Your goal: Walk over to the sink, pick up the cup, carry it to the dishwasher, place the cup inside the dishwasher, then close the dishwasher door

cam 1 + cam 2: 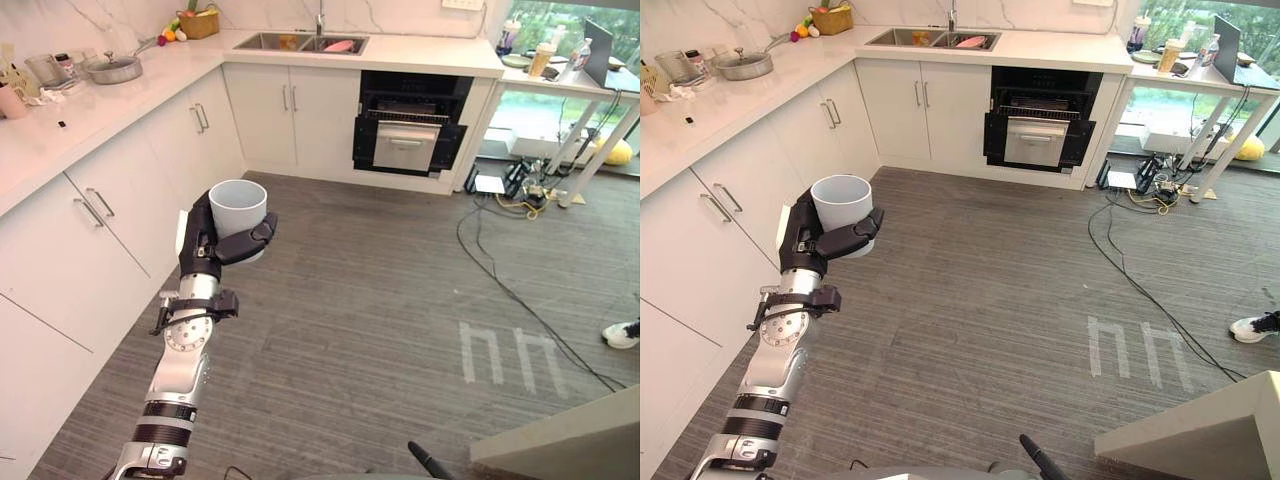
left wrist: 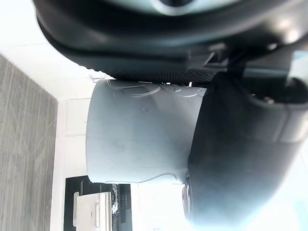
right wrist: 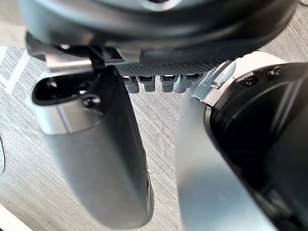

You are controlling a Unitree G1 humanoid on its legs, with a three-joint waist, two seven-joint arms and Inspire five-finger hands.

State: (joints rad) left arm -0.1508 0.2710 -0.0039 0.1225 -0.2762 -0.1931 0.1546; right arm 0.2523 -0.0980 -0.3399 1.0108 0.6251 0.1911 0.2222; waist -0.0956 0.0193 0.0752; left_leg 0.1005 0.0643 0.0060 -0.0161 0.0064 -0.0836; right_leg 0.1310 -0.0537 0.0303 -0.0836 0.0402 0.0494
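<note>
Looking at the left hand [image 1: 213,248] first, what do we reckon, has it really got the cup [image 1: 238,206]?

Reply: Yep, we'd say so. Its fingers [image 1: 200,225] are curled round the back of it and the thumb [image 2: 231,159] wraps across the front wall, so it's clamped from both sides. Cup's pale grey-white, upright, mouth up, and we can see its pale inside.

OP: Cool. And the right hand [image 3: 163,67]?

Reply: We see it in its own wrist view, hanging over the floor [image 1: 380,300] with its fingers loose and nothing in them.

OP: Where's the cup relative to the kitchen stuff?

Reply: Held up in the air over the grey wood-grain floor, just beside the white cabinets [image 1: 95,250] that run down the robot's left. It's well apart from the dishwasher [image 1: 410,130], which sits across the room under the far counter [image 1: 420,50], open, with a dark inside and a rack showing. The sink [image 1: 300,43] is in that counter left of the dishwasher, with a pink item [image 1: 338,45] in one basin. On the left counter [image 1: 90,120] we've got a pan [image 1: 113,68], and a basket [image 1: 200,22] in the corner. Far right there's a table [image 1: 570,85] with a laptop [image 1: 598,52], and a person's shoe [image 1: 622,335] at the edge of the floor.
</note>
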